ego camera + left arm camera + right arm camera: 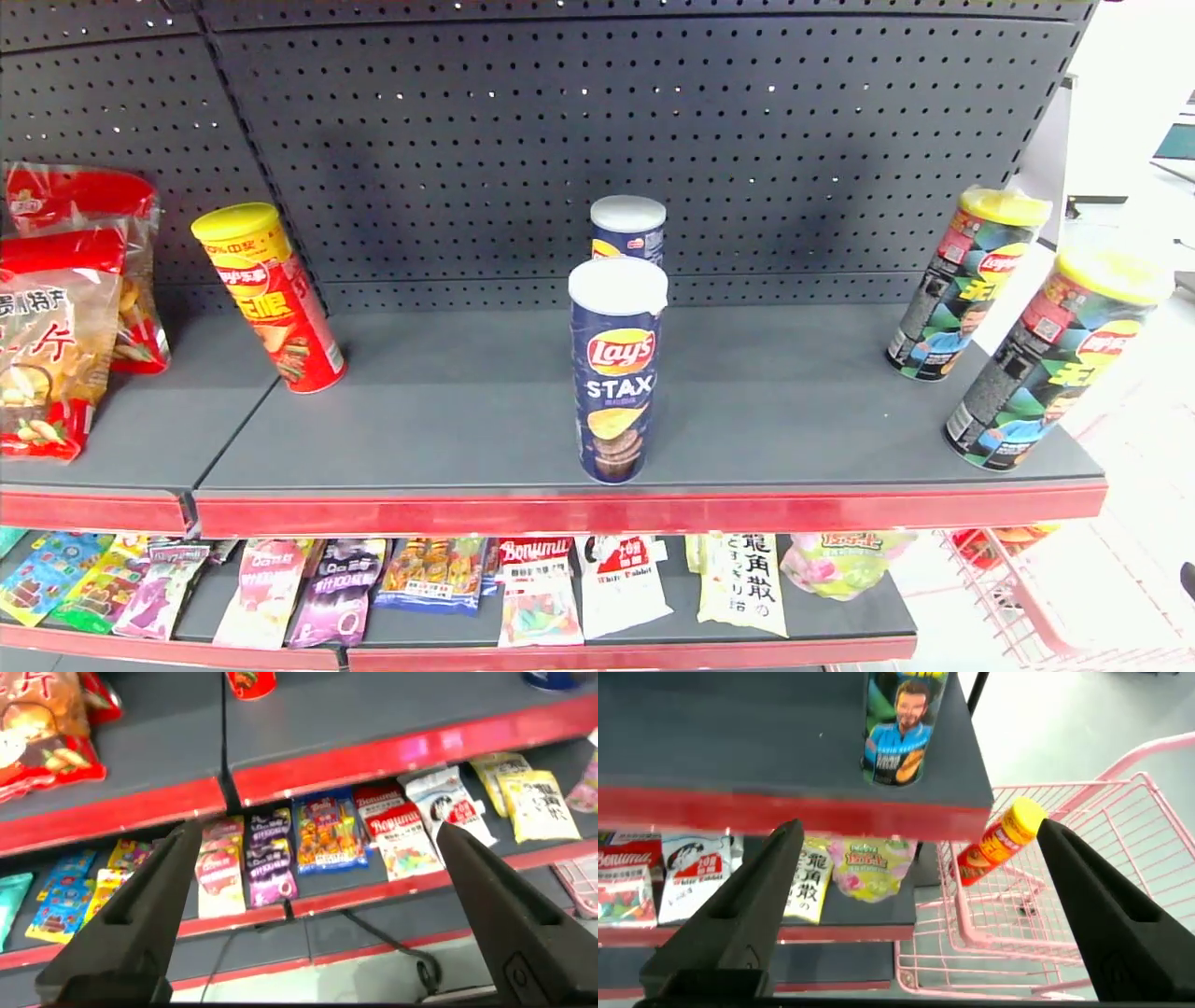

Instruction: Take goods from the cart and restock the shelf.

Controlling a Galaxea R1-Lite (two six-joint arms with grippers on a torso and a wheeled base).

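Red chip can (999, 845) lies in the pink cart (990, 924), likely next pick, needing the right gripper (919, 828), spread empty like the left gripper (318, 829), to reach down.

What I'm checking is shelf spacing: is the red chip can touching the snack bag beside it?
Apart. The head view shows bare grey shelf and pegboard between the red chip can and the nearest snack bag.

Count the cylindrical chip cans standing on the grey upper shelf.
5: a red yellow-lidded can at left, two blue white-lidded cans at centre, one behind the other, two green-black yellow-lidded cans at right. None seem hidden.
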